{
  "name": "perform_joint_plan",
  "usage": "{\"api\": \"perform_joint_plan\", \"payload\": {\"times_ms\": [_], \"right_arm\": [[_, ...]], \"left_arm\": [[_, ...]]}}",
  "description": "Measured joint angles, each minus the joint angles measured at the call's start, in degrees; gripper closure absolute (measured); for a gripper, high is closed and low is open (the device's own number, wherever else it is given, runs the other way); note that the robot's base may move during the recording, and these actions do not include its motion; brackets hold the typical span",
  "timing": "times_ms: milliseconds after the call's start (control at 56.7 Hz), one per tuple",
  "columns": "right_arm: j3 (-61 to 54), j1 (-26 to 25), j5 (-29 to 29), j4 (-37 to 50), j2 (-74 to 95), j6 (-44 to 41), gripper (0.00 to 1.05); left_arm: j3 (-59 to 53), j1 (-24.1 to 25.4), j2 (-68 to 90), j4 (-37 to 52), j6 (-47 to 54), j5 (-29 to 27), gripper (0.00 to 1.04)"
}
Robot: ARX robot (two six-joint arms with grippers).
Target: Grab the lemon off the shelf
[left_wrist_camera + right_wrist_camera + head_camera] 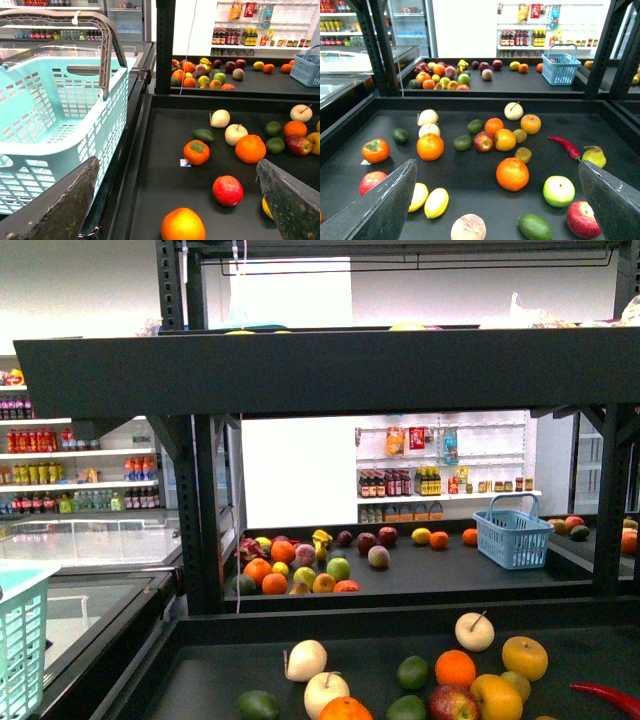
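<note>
Front view: shows the large black metal-framed shelf (pixel 330 370), its lower matte tier strewn with mixed fruit, among it a round orange (pixel 455 668) and a pale white pear (pixel 305 660). No arm in sight. No lemon clearly picked out among the near fruit. Nothing seen lifted.

Left wrist view: looks across a pale turquoise plastic basket (pixel 60 100) with a grey handle, standing just beside the shelf's tier. Left claw (pixel 176 165) spread wide, gripping nothing, hanging above the tier near a shiny red apple (pixel 227 190). Yellow sliver peeking out from behind one finger, perhaps a lemon, too hidden to say.

Right wrist view: gives the clearest look at the target. Right claw (pixel 496 165) likewise gaping and empty, poised over the same tier. Pair of smooth oval yellow lemons (pixel 436 202) lying side by side, touching or nearly so, on the tier close to one finger. Neither one gripped.

Judged progress: barely begun, an approach at most. Left to do: settling on one lemon, lowering the right claw over it as the better placed, closing, lifting clear of the shelf.
</note>
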Motion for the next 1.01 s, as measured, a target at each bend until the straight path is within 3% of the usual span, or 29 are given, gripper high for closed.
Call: {"api": "perform_joint_plan", "payload": {"times_ms": [318,406,530,653,777,1006], "right_arm": [[0.00,0.00,-0.04,0.00,0.00,0.00,0.07],[0.00,0.00,-0.02,0.00,0.00,0.00,0.07],[0.00,0.00,-0.04,0.00,0.00,0.00,0.07],[0.00,0.00,-0.04,0.00,-0.02,-0.02,0.07],[0.00,0.00,-0.04,0.00,-0.02,-0.02,0.07],[0.00,0.00,-0.04,0.00,-0.02,-0.02,0.07]], "left_arm": [[0.00,0.00,0.00,0.00,0.00,0.02,0.08],[2.86,-0.92,5.90,-6.43,-7.10,-0.76,0.08],[8.04,-0.74,19.04,-0.72,-16.50,2.95,0.08],[17.59,3.85,32.54,7.48,-24.90,9.84,0.08],[27.54,12.00,45.99,11.30,-34.58,18.16,0.08],[39.91,22.34,66.79,14.51,-50.29,23.69,0.08]]}}
